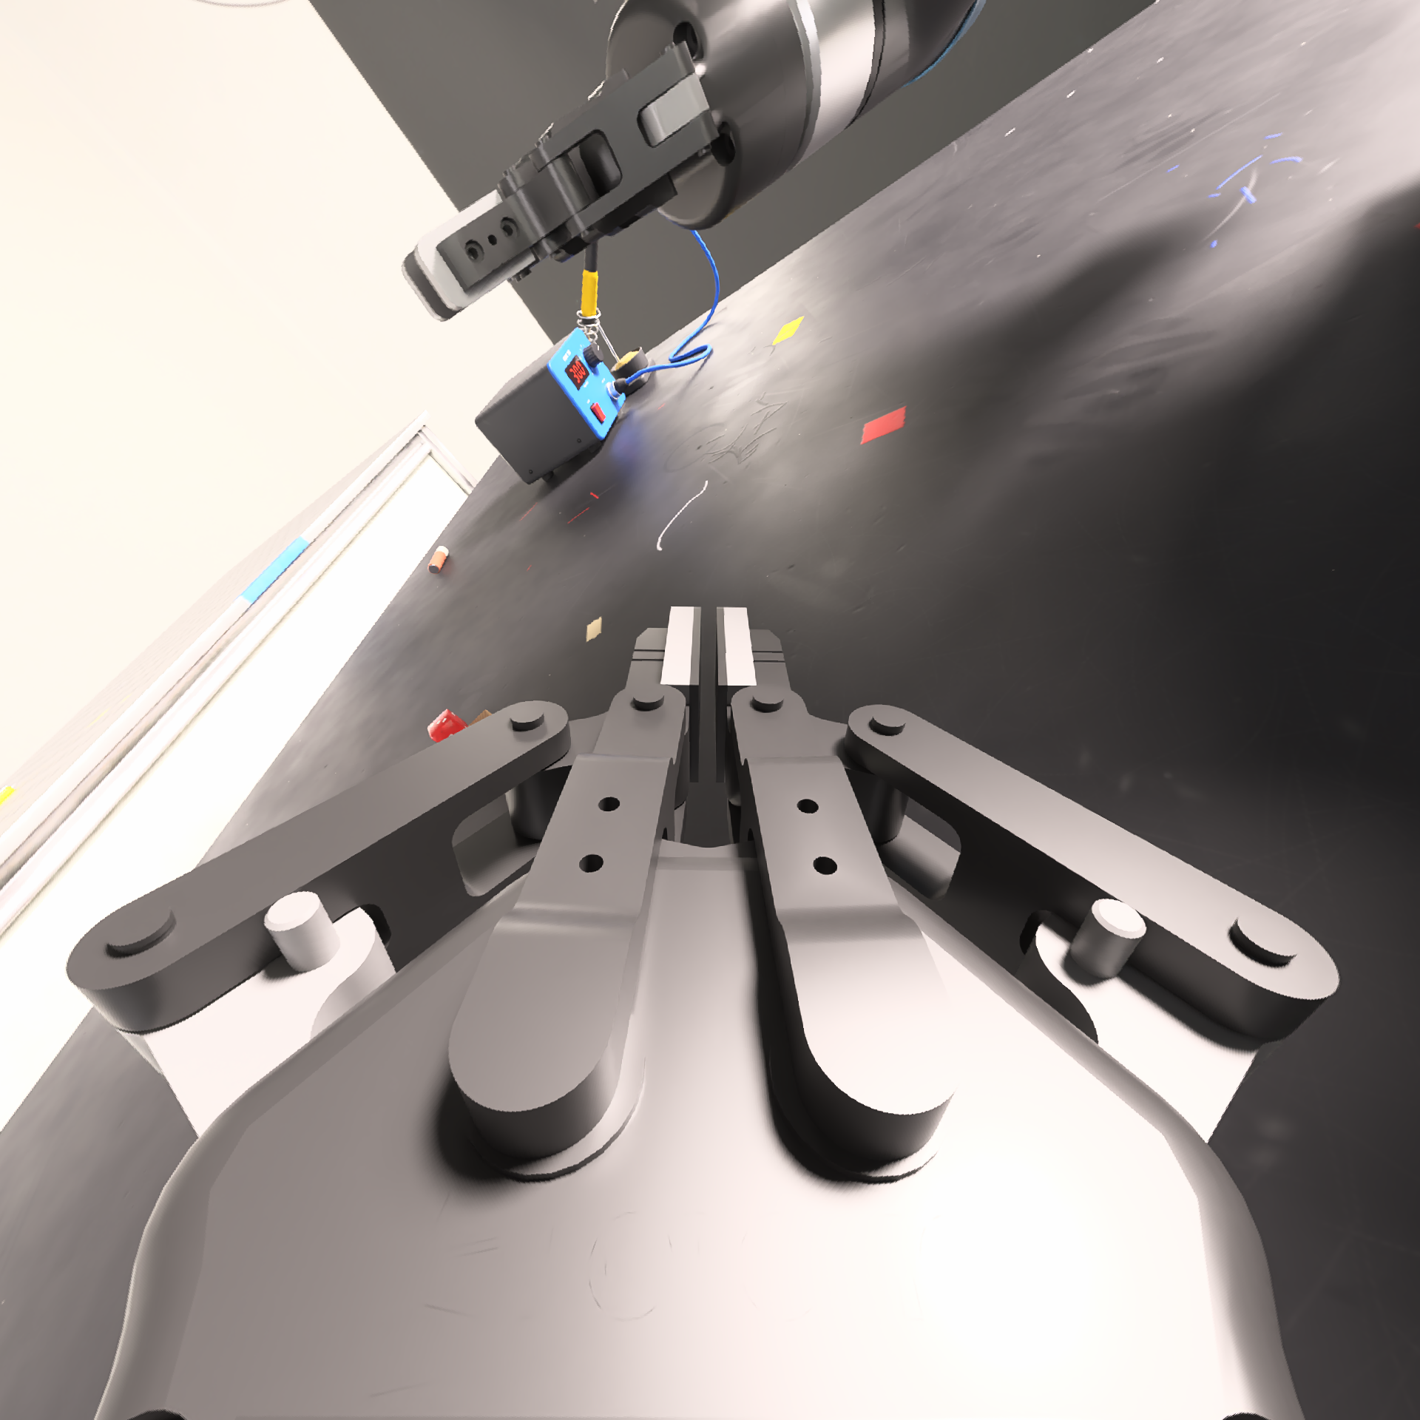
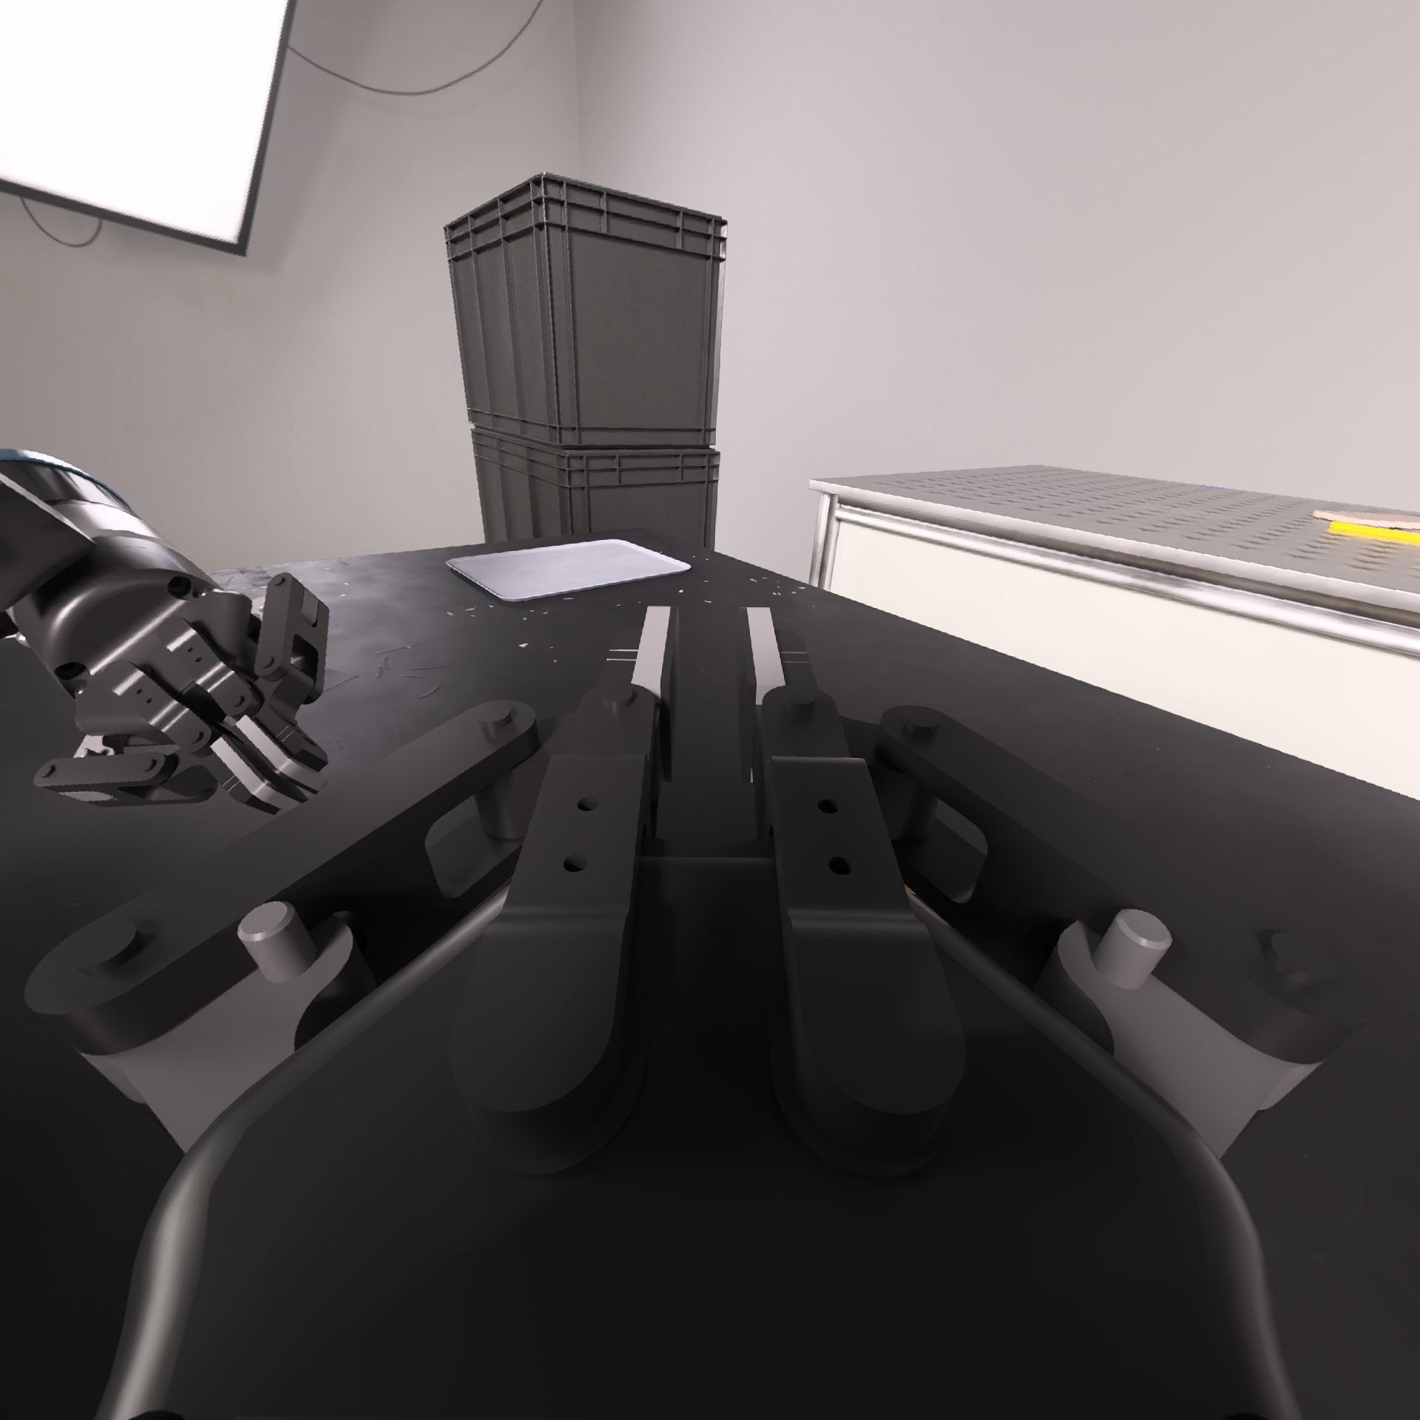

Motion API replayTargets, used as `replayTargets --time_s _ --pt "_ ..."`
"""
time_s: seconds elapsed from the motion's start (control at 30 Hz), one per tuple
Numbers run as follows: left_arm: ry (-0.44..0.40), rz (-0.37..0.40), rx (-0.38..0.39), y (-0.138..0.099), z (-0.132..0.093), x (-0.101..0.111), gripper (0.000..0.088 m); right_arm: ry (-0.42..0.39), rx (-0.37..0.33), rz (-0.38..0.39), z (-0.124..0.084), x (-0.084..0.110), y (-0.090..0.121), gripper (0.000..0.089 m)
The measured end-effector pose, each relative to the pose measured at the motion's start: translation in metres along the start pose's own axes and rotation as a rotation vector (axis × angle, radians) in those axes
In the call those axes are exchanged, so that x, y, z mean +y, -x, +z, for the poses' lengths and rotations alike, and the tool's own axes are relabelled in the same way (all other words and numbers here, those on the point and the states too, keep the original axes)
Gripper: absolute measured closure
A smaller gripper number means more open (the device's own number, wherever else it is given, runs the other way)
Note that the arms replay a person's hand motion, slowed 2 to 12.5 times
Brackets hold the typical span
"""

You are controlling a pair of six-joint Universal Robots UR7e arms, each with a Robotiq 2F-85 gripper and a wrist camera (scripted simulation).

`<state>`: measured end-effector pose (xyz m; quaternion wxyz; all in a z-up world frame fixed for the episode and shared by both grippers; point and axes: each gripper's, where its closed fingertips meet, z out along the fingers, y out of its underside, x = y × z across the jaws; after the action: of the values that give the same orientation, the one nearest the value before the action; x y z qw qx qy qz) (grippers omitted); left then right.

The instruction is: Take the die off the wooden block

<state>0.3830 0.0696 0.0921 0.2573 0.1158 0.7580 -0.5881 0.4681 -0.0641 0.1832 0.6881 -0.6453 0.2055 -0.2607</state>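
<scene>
Left gripper (image 1: pixel 708 645): nearest the lens in the left wrist view, jaws drawn almost together with only a thin slit between the pale pads, nothing held; also seen at far left of the right wrist view (image 2: pixel 265 768), low over the table.
Right gripper (image 2: pixel 708 653): jaws nearly closed, a narrow empty gap between the pads; seen side-on at the top of the left wrist view (image 1: pixel 438 269), raised above the table.
Table (image 1: pixel 999 576): dark, scratched top, dotted with small flecks and scraps of colour.
Die (image 1: pixel 446 724): small red piece at near left, just beside the left gripper's outer link, partly hidden by it.
Wooden block (image 1: pixel 482 716): only a brown sliver showing, touching the die's right side; cannot tell whether the die sits on it or beside it.
Soldering station (image 1: pixel 549 415): black box with a blue front panel, far on the table, below the right gripper; yellow-handled iron upright in its stand just behind.
Blue cable (image 1: pixel 711 307): looping from the station up toward the right arm.
Red scrap (image 1: pixel 882 425): flat on the table, right of the station.
Yellow scrap (image 1: pixel 787 330): farther off, near the cable.
Small orange cylinder (image 1: pixel 439 559): lying near the table's left edge.
Grey tray (image 2: pixel 568 578): flat, at the table's far edge in the right wrist view.
Stacked grey crates (image 2: pixel 592 361): behind the tray, beyond the table.
White cabinet (image 2: pixel 1114 568): right of the table, perforated metal top.
</scene>
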Motion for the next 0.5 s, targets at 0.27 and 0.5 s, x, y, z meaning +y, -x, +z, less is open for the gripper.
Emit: replayTargets --time_s 0.27,0.5 --pt "0.002 -0.005 0.003 -0.0006 0.0007 0.0014 0.0847 0.001 -0.001 -0.001 -0.0001 -0.0002 0.0004 0.0756" --pt "0.004 -0.009 0.005 -0.0010 0.0013 0.0026 0.0845 0.002 -0.001 0.000 -0.0003 -0.0001 0.0005 0.0755"
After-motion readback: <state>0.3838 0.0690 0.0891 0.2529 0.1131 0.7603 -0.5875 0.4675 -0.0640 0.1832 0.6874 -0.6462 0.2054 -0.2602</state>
